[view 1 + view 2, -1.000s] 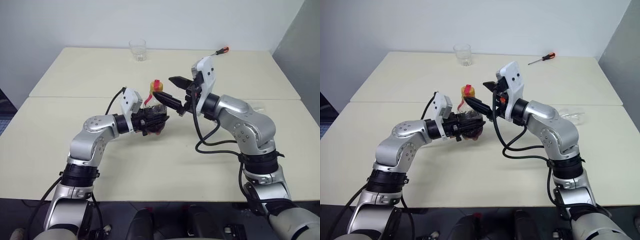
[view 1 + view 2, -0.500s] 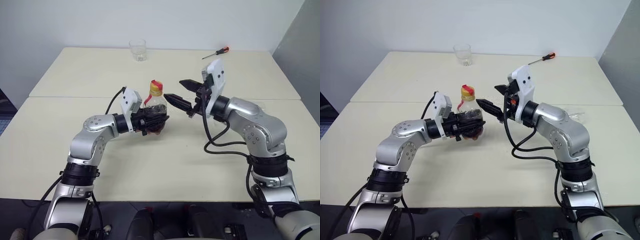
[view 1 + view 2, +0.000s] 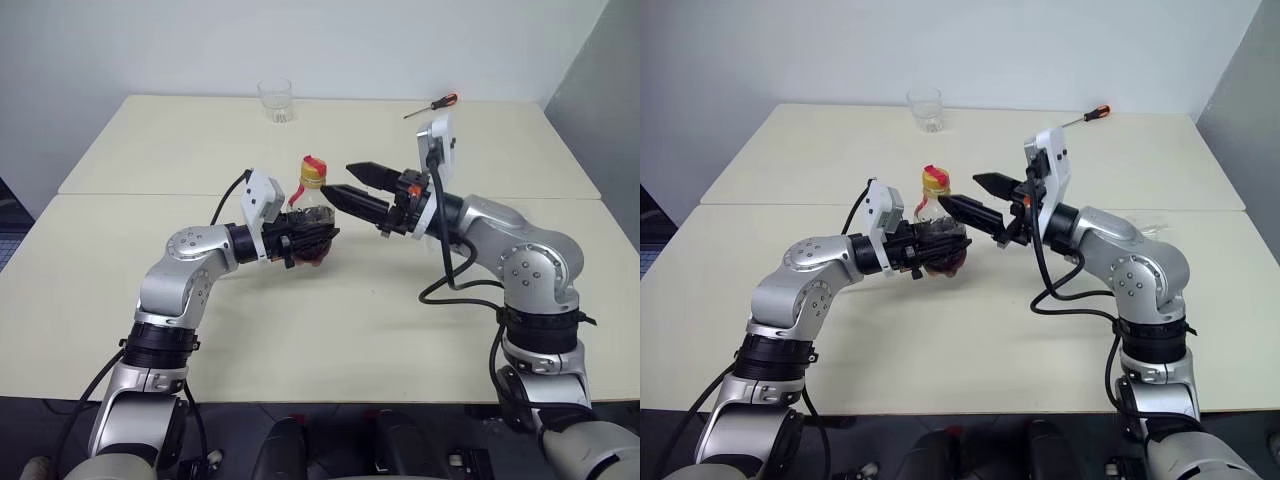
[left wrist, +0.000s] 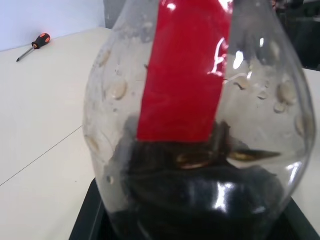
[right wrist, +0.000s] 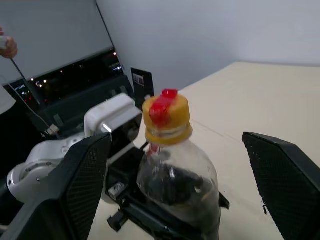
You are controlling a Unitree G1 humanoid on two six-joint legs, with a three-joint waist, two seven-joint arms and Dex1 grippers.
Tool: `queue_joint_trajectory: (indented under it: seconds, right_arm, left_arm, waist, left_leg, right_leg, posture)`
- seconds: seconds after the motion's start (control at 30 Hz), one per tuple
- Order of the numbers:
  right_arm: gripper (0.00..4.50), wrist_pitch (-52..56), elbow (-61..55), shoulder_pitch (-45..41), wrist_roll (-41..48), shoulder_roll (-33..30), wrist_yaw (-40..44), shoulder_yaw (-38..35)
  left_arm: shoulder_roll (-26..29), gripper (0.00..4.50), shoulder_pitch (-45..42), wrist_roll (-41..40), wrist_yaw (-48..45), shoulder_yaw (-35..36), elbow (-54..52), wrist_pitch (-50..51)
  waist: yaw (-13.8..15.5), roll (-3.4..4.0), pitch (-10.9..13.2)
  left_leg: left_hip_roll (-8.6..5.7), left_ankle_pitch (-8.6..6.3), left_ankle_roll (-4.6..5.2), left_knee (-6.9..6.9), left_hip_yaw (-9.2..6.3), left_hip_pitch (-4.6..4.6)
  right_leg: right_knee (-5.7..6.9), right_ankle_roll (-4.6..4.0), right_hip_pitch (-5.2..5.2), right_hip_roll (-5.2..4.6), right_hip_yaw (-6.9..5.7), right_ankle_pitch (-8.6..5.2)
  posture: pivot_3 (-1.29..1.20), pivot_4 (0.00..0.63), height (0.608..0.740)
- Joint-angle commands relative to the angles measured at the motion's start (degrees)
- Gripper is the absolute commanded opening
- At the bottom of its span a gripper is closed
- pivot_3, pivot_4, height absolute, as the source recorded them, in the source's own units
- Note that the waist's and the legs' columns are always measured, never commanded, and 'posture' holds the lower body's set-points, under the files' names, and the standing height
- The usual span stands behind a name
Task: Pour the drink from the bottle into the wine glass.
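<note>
Even, bright overhead light covers the pale table (image 3: 330, 330), leaving only soft, faint shadows beneath the arms. In the left wrist view, the bottle (image 4: 200, 130) sits so close that it looks slightly soft, with small white glints of glare on its wet plastic. In the right wrist view, the near black fingers (image 5: 82, 185) are sharp enough to show their ridges.

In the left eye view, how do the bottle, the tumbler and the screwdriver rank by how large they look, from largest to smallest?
1. The bottle, held upright in the left gripper; it is nearest, which helps.
2. and 3. The tumbler and the screwdriver, both at the far edge of the table: the tumbler is bulkier, the screwdriver longer and thinner, so I do not rank them.
</note>
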Motion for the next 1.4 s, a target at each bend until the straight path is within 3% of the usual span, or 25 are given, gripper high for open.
queue_joint_trajectory:
  seconds: [0.03, 0.67, 0.77, 1.0, 1.03, 1.4]
  right_arm:
    - [4.46, -2.3, 0.3, -2.4, -0.3, 1.7, -1.2, 0.1]
    - [4.46, -5.4, 4.3, -4.9, -2.7, 5.0, 0.0, 3.6]
    - [3.88, -6.3, 4.6, -4.8, -3.8, 4.5, 0.9, 5.0]
    - [1.4, -8.1, 6.0, -4.7, -5.9, 4.3, 1.5, 5.8]
    - [1.22, -8.4, 6.3, -4.8, -6.0, 4.3, 1.5, 5.7]
    - [1.2, -7.3, 4.4, -5.6, -4.3, 3.5, -0.4, 2.4]
  left_arm:
    - [0.1, 1.99, -1.2, -0.5, -0.3, 0.9, -1.9, -1.3]
    - [-0.2, 1.99, -0.2, -0.3, -0.2, 0.9, -2.1, -2.5]
    - [-0.1, 1.99, 0.0, -0.4, -0.1, 1.0, -2.3, -2.5]
    - [-0.1, 1.99, 0.1, -0.7, 0.2, 1.1, -3.0, -2.1]
    - [-0.1, 1.99, 0.0, -0.7, 0.2, 1.1, -3.0, -2.1]
    - [0.1, 1.99, 1.6, -1.2, 0.4, 1.2, -4.7, -1.4]
  waist:
    - [0.0, 0.0, 0.0]
    - [0.0, 0.0, 0.0]
    - [0.0, 0.0, 0.0]
    - [0.0, 0.0, 0.0]
    - [0.0, 0.0, 0.0]
    - [0.0, 0.0, 0.0]
  left_leg:
    - [0.0, 0.0, 0.0, 0.0, 0.0, 0.0]
    - [0.01, 0.0, 0.0, 0.0, 0.0, 0.0]
    - [0.02, 0.0, 0.0, 0.0, 0.0, 0.0]
    - [0.02, 0.0, 0.0, 0.0, 0.0, 0.0]
    - [0.02, 0.0, 0.0, 0.0, 0.01, 0.01]
    - [0.04, 0.0, 0.0, 0.0, -0.01, -0.01]
  right_leg:
    - [0.0, 0.0, 0.0, 0.0, 0.0, 0.0]
    - [0.01, 0.0, 0.0, 0.0, 0.01, 0.0]
    - [0.01, 0.0, 0.0, -0.01, 0.01, 0.0]
    - [0.01, 0.0, 0.0, -0.01, 0.0, 0.0]
    - [0.01, 0.0, -0.01, 0.0, 0.01, 0.0]
    - [0.01, 0.0, -0.01, -0.02, 0.01, 0.0]
  posture:
    - [0.0, 0.15, 0.74]
    - [0.0, 0.15, 0.74]
    - [0.0, 0.15, 0.74]
    - [0.0, 0.15, 0.74]
    - [0.0, 0.15, 0.74]
    - [0.0, 0.15, 0.74]
